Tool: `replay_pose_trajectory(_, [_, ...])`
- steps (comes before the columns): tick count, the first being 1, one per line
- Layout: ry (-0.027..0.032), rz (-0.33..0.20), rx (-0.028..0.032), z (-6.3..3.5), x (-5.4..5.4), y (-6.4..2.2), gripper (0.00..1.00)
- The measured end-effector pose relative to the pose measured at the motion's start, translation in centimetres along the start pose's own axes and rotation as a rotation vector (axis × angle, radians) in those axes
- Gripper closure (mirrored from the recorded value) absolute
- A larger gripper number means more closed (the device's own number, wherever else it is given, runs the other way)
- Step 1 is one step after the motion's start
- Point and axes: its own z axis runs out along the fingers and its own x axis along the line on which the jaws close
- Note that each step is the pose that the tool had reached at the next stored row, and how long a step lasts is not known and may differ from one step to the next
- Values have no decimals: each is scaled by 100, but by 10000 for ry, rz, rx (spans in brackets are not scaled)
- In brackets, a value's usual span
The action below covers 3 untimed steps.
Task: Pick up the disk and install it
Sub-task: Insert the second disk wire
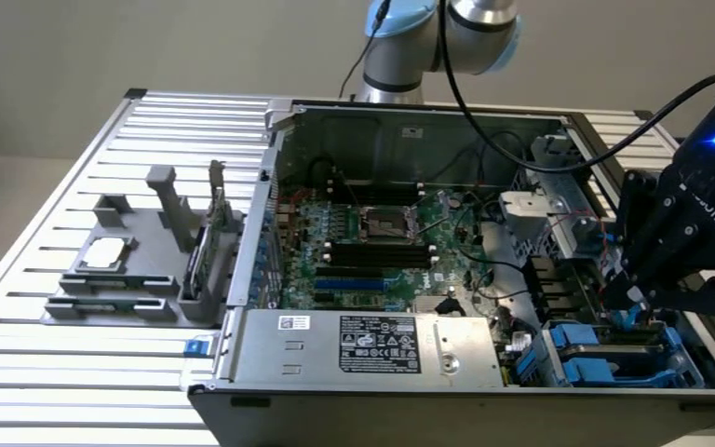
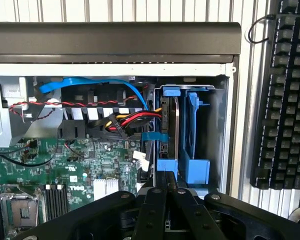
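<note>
The disk (image 2: 175, 125) stands on edge in the blue-framed drive bay (image 2: 217, 130) at the corner of the open computer case (image 1: 370, 396), its blue carrier (image 2: 167, 165) at the end nearest the wrist camera. My gripper (image 2: 167, 187) is directly over that end, with its black fingers (image 2: 155, 200) shut on nothing. In the exterior view the gripper (image 1: 627, 312) hangs over the bay (image 1: 613, 363) at the case's right side, with a bit of blue below its tips.
A second blue carrier (image 2: 192, 125) stands beside the disk. Red, yellow and blue cables (image 2: 132, 120) crowd the bay's other side, by the motherboard (image 1: 370, 242). A keyboard (image 2: 285, 100) lies outside the case. A grey fixture (image 1: 122, 279) holds a silver chip (image 1: 107, 251) and an upright card (image 1: 215, 233).
</note>
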Motion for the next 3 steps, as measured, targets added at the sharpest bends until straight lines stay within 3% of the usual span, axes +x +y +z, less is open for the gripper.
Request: replay_pose_trajectory(3, [-1, 0, 0, 0, 0, 0, 89])
